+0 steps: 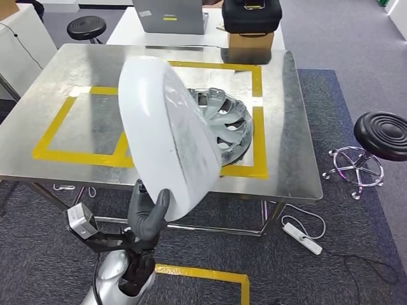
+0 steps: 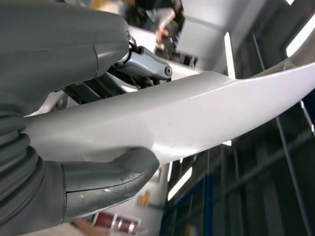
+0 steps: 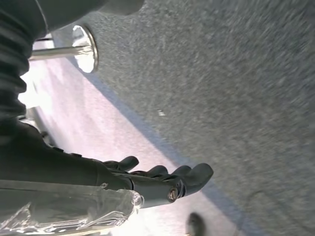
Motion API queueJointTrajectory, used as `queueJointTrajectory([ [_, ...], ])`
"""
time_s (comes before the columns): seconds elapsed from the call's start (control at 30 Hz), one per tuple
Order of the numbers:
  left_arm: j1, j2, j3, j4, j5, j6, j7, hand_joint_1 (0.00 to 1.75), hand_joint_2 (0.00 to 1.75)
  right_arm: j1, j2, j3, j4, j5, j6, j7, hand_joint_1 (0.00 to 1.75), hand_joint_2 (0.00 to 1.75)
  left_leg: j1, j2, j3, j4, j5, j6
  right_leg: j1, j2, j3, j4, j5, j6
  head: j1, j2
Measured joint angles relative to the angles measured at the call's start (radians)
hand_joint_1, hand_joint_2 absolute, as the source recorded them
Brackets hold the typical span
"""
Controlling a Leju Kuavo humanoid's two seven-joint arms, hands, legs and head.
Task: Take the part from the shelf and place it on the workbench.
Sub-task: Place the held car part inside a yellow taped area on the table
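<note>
Head view: left hand (image 1: 146, 213) grips lower edge of white part (image 1: 165, 136), a large curved shell w/ plastic film over its right side, held tilted above near edge of metal counter (image 1: 292, 127). Part hides much of counter centre; behind it, a grey hubcap (image 1: 227, 121) lies flat on counter inside yellow tape outline (image 1: 259, 121). Silver left forearm (image 1: 112, 273) rises from below. Beyond counter: a white table (image 1: 122, 28) w/ laptop (image 1: 170, 16), black case (image 1: 252, 13) atop cardboard box (image 1: 250, 40). Black stools at right (image 1: 381, 133) and far left (image 1: 86, 27); power strip (image 1: 302, 238) on grey carpet (image 1: 345, 70); yellow floor tape (image 1: 216, 274) near robot. Left wrist view: grey thumb (image 2: 108, 179) presses one face of white part (image 2: 193, 115), darker fingers (image 2: 144, 64) on opposite face, i.e. part clamped between them. Right wrist view: right hand (image 3: 167, 179) hangs over carpet (image 3: 241, 83), dark fingers (image 3: 199, 173) extended close together; crinkled plastic (image 3: 74, 209) lies alongside hand, whether held cannot be told.
</note>
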Motion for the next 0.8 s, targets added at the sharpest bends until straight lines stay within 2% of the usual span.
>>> queueJointTrajectory([
  [0.03,0.000,0.002,-0.002,0.001,-0.007,-0.016,-0.004,1.64,1.75,-0.001,0.000,0.002,0.000,0.000,0.006,-0.002,0.00,1.75,0.000,0.000,-0.041,0.067,-0.020,-0.002,0.000,-0.003,0.006,0.000,-0.001,0.000,0.000,0.000],
  [0.07,0.001,0.003,-0.002,0.003,-0.011,-0.023,-0.007,1.64,1.75,-0.001,0.000,0.003,0.000,0.000,0.009,-0.002,0.00,1.75,0.000,0.000,-0.071,0.110,-0.026,-0.002,0.000,-0.005,0.013,0.001,-0.002,0.001,0.000,0.000],
  [0.1,0.003,0.004,-0.002,0.004,-0.012,-0.025,-0.007,1.64,1.75,-0.001,0.000,0.004,0.000,-0.001,0.010,-0.003,0.00,1.75,0.000,0.001,-0.082,0.116,-0.010,-0.001,0.000,-0.006,0.021,0.001,-0.004,0.002,-0.001,0.000],
  [0.13,0.003,0.003,-0.002,0.005,-0.011,-0.025,-0.006,1.64,1.75,-0.001,0.000,0.004,0.000,-0.001,0.010,-0.003,0.00,1.75,0.000,0.001,-0.074,0.082,0.024,0.001,0.000,-0.006,0.029,0.001,-0.008,0.005,-0.001,0.000],
  [0.2,0.002,0.002,-0.001,0.006,-0.009,-0.023,-0.002,1.64,1.75,-0.001,0.000,0.004,0.000,-0.001,0.010,-0.005,0.00,1.75,-0.001,0.002,-0.021,-0.049,0.107,0.007,0.000,-0.004,0.044,0.001,-0.021,0.012,0.000,0.000],
  [0.23,0.001,0.001,0.000,0.006,-0.008,-0.022,-0.001,1.64,1.75,-0.001,0.000,0.005,0.000,-0.001,0.010,-0.006,0.00,1.75,-0.002,0.003,0.007,-0.110,0.127,0.011,0.001,-0.004,0.048,0.002,-0.029,0.018,-0.001,0.000],
  [0.27,0.001,0.000,0.000,0.006,-0.007,-0.022,0.000,1.64,1.75,-0.002,0.000,0.005,0.000,-0.001,0.010,-0.007,0.00,1.75,-0.003,0.003,0.025,-0.148,0.133,0.015,0.003,-0.004,0.050,0.000,-0.036,0.024,0.000,0.000],
  [0.3,0.000,0.000,0.000,0.006,-0.006,-0.022,0.000,1.64,1.75,-0.003,0.000,0.005,0.000,-0.001,0.010,-0.007,0.00,1.75,-0.004,0.003,0.034,-0.164,0.125,0.020,0.005,-0.005,0.052,-0.004,-0.041,0.030,0.000,0.000],
  [0.4,0.000,-0.003,0.003,0.007,-0.006,-0.022,0.002,1.64,1.75,-0.007,0.000,0.005,0.000,-0.001,0.009,-0.008,0.00,1.75,-0.002,-0.001,0.042,-0.171,0.112,0.039,0.005,-0.008,0.061,-0.008,-0.054,0.046,0.003,0.000],
  [0.43,0.000,-0.004,0.003,0.007,-0.006,-0.022,0.002,1.64,1.75,-0.009,0.000,0.005,0.000,-0.001,0.009,-0.008,0.00,1.75,0.000,-0.001,0.046,-0.173,0.108,0.044,0.004,-0.008,0.051,0.015,-0.067,0.051,0.005,0.000],
  [0.47,-0.001,-0.005,0.004,0.007,-0.006,-0.022,0.002,1.64,1.75,-0.010,0.000,0.006,0.000,-0.001,0.009,-0.008,0.00,1.75,0.001,-0.001,0.051,-0.174,0.104,0.049,0.004,-0.008,0.028,0.061,-0.089,0.054,0.007,0.000],
  [0.53,0.000,-0.006,0.005,0.008,-0.006,-0.022,0.002,1.64,1.75,-0.010,0.000,0.006,0.000,-0.001,0.009,-0.008,0.00,1.75,0.000,-0.001,0.058,-0.174,0.094,0.056,0.004,-0.007,-0.058,0.203,-0.140,0.057,0.010,0.000],
  [0.57,0.001,-0.006,0.005,0.008,-0.006,-0.022,0.002,1.64,1.75,-0.008,0.000,0.006,0.000,-0.001,0.009,-0.008,0.00,1.75,-0.001,-0.002,0.063,-0.174,0.089,0.058,0.004,-0.007,-0.099,0.260,-0.150,0.058,0.011,0.000],
  [0.6,0.002,-0.006,0.005,0.009,-0.006,-0.022,0.002,1.64,1.75,-0.006,0.000,0.006,0.000,-0.001,0.009,-0.008,0.00,1.75,-0.002,-0.004,0.069,-0.174,0.083,0.058,0.005,-0.007,-0.126,0.285,-0.140,0.057,0.012,0.000],
  [0.63,0.003,-0.006,0.005,0.010,-0.006,-0.022,0.002,1.64,1.75,-0.005,0.000,0.006,0.000,-0.001,0.009,-0.008,0.00,1.75,-0.002,-0.006,0.077,-0.174,0.077,0.058,0.005,-0.007,-0.132,0.268,-0.108,0.056,0.012,0.000],
  [0.7,0.003,-0.006,0.006,0.010,-0.005,-0.022,0.002,1.64,1.75,-0.004,0.000,0.006,0.000,-0.002,0.009,-0.008,0.00,1.75,-0.002,-0.008,0.098,-0.174,0.064,0.053,0.005,-0.006,-0.097,0.144,-0.011,0.052,0.012,0.000],
  [0.73,0.003,-0.006,0.006,0.010,-0.004,-0.020,0.003,1.64,1.75,-0.005,0.000,0.006,0.000,-0.002,0.009,-0.008,0.00,1.75,-0.004,-0.009,0.106,-0.173,0.057,0.049,0.005,-0.005,-0.071,0.080,0.023,0.048,0.012,0.000],
  [0.77,0.002,-0.007,0.006,0.010,0.000,-0.016,0.007,1.64,1.75,-0.006,0.000,0.006,0.000,-0.002,0.009,-0.008,0.00,1.75,-0.005,-0.010,0.112,-0.172,0.052,0.044,0.007,-0.004,-0.053,0.035,0.042,0.045,0.011,0.000],
  [0.8,0.002,-0.007,0.007,0.010,0.007,-0.012,0.015,1.64,1.75,-0.006,0.000,0.006,0.000,-0.003,0.009,-0.009,0.00,1.75,-0.006,-0.010,0.114,-0.173,0.048,0.039,0.008,-0.003,-0.043,0.014,0.046,0.041,0.011,0.000],
])
